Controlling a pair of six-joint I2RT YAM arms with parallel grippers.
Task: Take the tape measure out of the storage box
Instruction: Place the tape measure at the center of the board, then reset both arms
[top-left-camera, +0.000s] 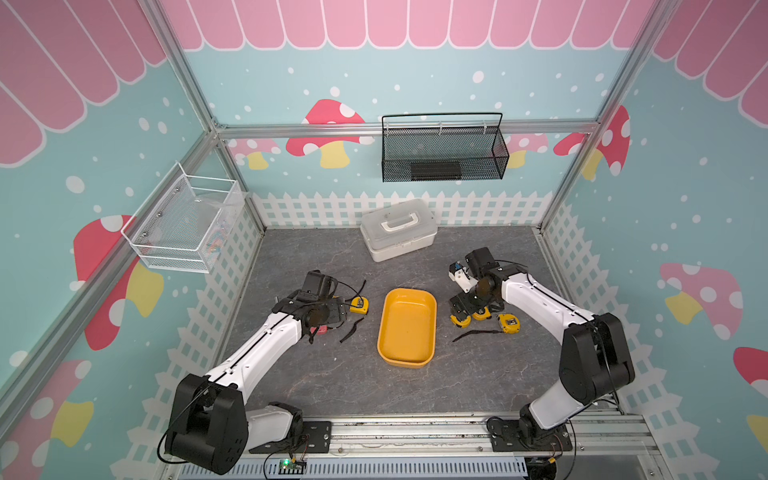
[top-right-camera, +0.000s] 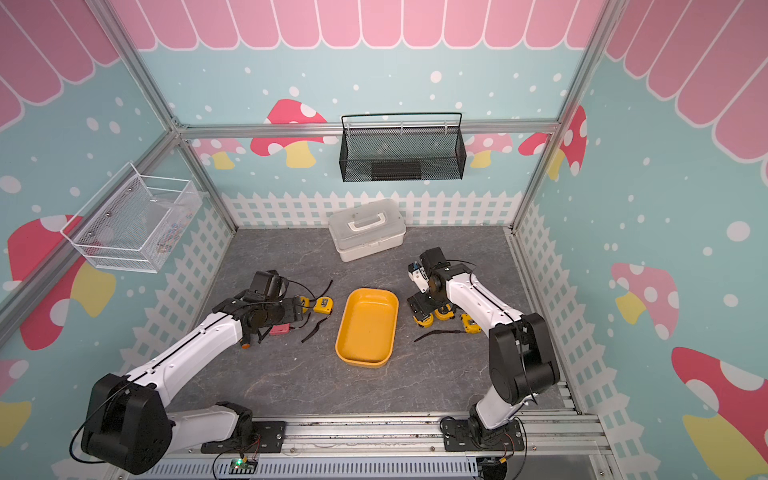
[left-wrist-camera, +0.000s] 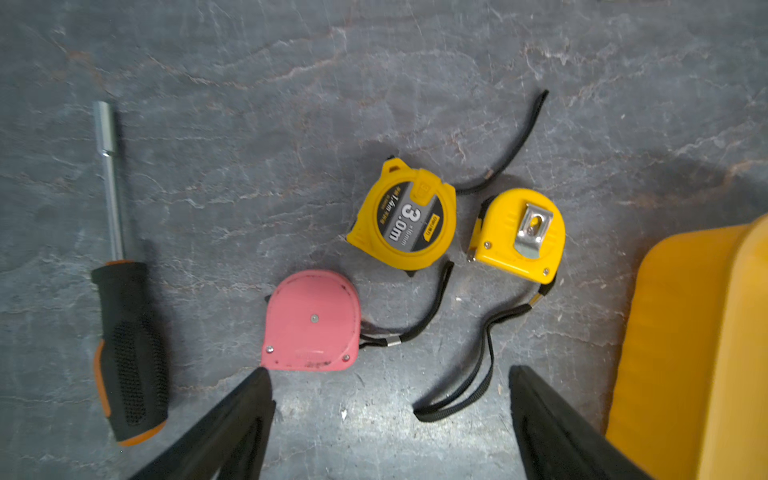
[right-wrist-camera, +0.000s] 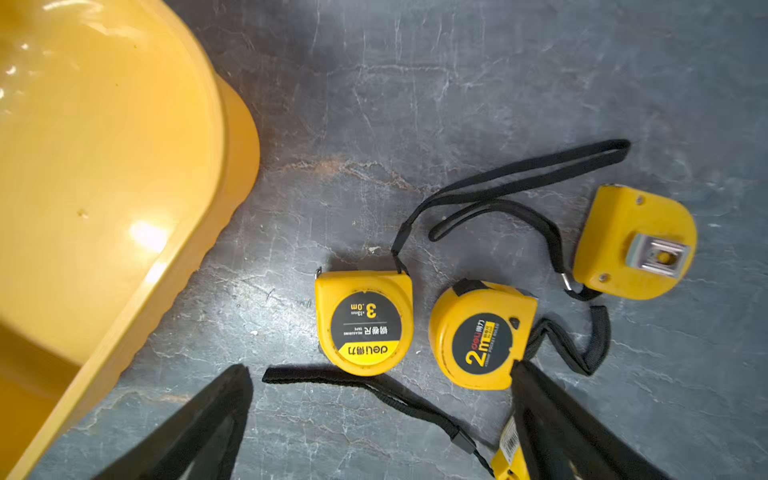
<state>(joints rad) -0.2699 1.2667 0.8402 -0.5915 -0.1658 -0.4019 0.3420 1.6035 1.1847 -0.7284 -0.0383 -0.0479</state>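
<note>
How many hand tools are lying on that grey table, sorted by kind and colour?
Yellow tape measures: 6
Pink tape measure: 1
Screwdriver: 1
Total: 8

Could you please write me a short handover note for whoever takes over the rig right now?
Left gripper: open, empty, left of the box.
Right gripper: open, right of the box.
Box: empty in both top views.
On the table: pink tape, two left yellow tapes, at least three right yellow tapes.
Done: box cleared.
Left: seemingly nothing but pulling the arms back.
</note>
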